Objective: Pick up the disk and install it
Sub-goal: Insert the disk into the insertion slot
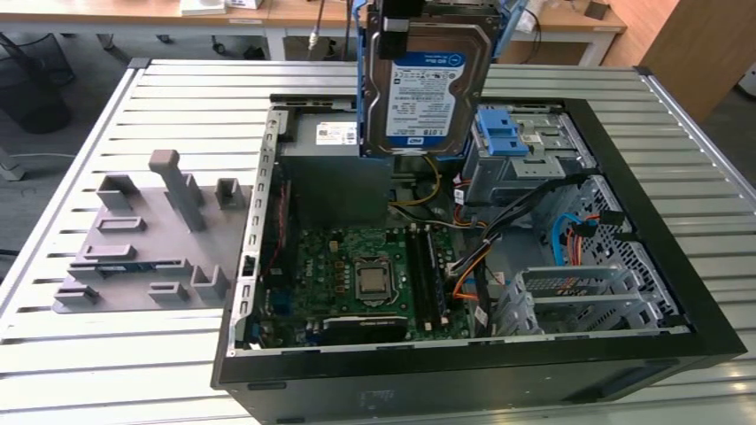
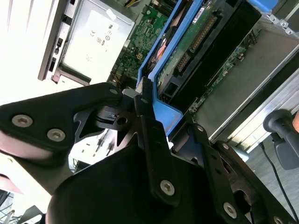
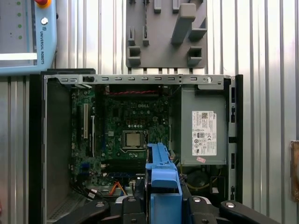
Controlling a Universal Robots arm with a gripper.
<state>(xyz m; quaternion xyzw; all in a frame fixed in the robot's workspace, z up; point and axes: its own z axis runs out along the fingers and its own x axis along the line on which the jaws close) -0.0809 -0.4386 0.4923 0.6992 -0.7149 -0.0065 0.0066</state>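
Slatted metal bench [image 1: 95,354] is carrying an open black computer case [image 1: 473,385], which is lying on its side with the inside facing up. Nearest inside the case in the exterior view, a green motherboard [image 1: 354,274] is showing. A silver drive cage [image 1: 590,297] is sitting beside it toward the exterior view's right, and orange cables [image 1: 579,232] are trailing between the two. Next to the case, on the exterior view's left, a grey fixture plate [image 1: 130,257] is resting on the bench.

Farther back inside the case, a grey power supply [image 1: 325,173] with a white sticker is lying beside a bay topped by a blue latch piece [image 1: 513,133]. Above that far part of the case, the disk [image 1: 426,88] is hanging upright in the air, with its label facing the exterior camera and nothing inside the case touching it. In the second wrist view, the gripper [image 2: 168,112] is clamping the disk by its blue bracket [image 2: 150,58], with a finger pressing on each side. Wooden desks [image 1: 177,11] are standing beyond the bench.

Judging from this, the pick-up is done, and the step in hand is carrying the disk over the case for installing. Seating it is probably calling for squaring the bracket with an open bay near the latch piece while keeping the disk off the loose cables.
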